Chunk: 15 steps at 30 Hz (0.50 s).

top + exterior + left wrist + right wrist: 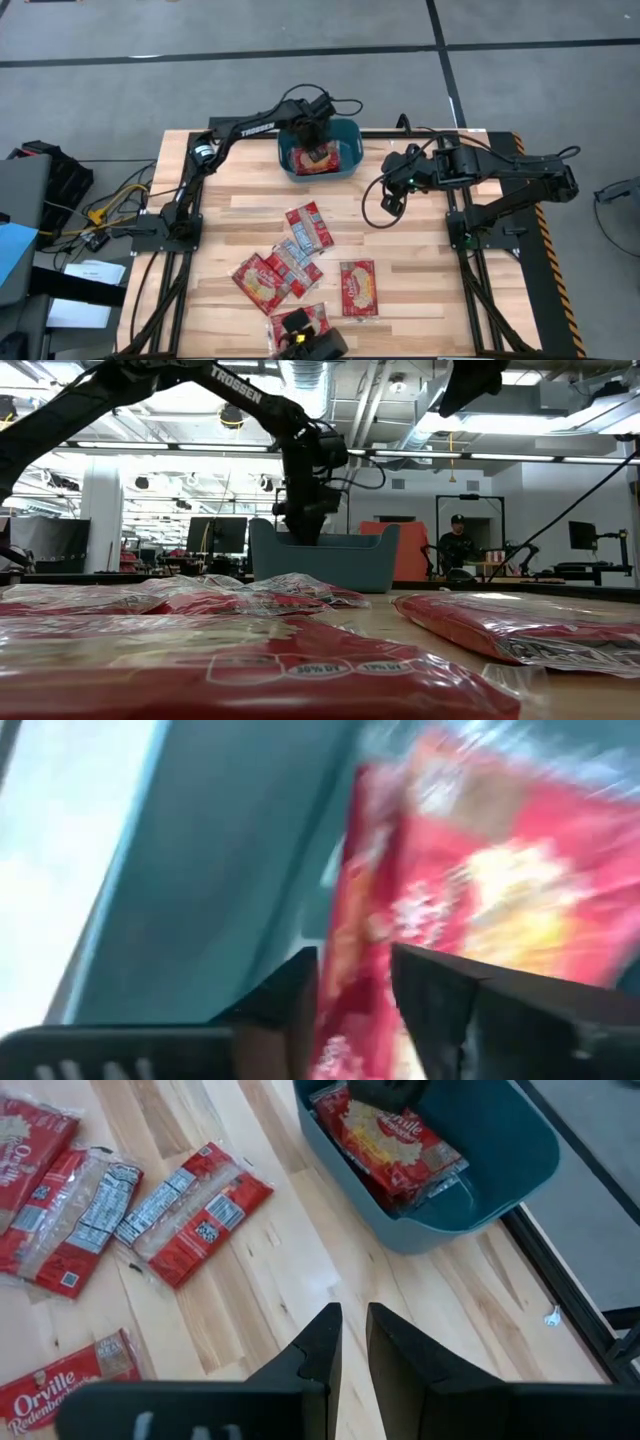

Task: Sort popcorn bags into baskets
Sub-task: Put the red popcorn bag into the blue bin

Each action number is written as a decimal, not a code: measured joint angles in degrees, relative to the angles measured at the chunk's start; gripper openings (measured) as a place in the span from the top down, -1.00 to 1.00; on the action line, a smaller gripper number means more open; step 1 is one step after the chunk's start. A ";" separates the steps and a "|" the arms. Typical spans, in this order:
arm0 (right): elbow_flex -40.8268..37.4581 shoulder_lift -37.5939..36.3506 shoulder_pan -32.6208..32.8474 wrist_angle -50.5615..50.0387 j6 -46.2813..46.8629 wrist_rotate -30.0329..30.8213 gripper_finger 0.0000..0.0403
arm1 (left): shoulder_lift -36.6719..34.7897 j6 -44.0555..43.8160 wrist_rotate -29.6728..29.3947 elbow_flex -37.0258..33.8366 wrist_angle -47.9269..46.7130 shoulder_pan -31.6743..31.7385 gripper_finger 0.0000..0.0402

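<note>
The left hand (316, 132) reaches down inside the teal-blue plastic tub (347, 130), its dark fingers (430, 995) opening to let go of a flat red popcorn packet with a cream-yellow picture (480, 890). The tub sits at the far middle of the light wooden tabletop (420, 270). To its right, the right hand (392, 200) hangs above bare wood with its fingers nearly together, holding nothing. Nearer the front edge, five more red packets (309, 228) lie flat, several overlapping in a loose cluster and one (357, 288) apart to the right.
</note>
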 joint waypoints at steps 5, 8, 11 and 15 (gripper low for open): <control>0.00 0.00 0.31 0.01 -0.45 -0.83 0.63 | -0.15 0.09 12.95 10.81 -16.66 -0.50 0.04; -0.37 0.13 0.66 0.81 -0.42 -0.84 0.63 | -0.66 0.38 17.68 18.37 -30.69 -1.68 -0.15; -3.22 0.41 1.26 4.11 0.80 -0.91 0.63 | -4.99 0.55 18.96 18.98 -36.44 -3.51 -0.27; -8.62 0.39 3.04 10.77 2.95 -1.08 0.63 | -16.14 -1.79 18.53 11.28 -35.49 -7.29 -0.33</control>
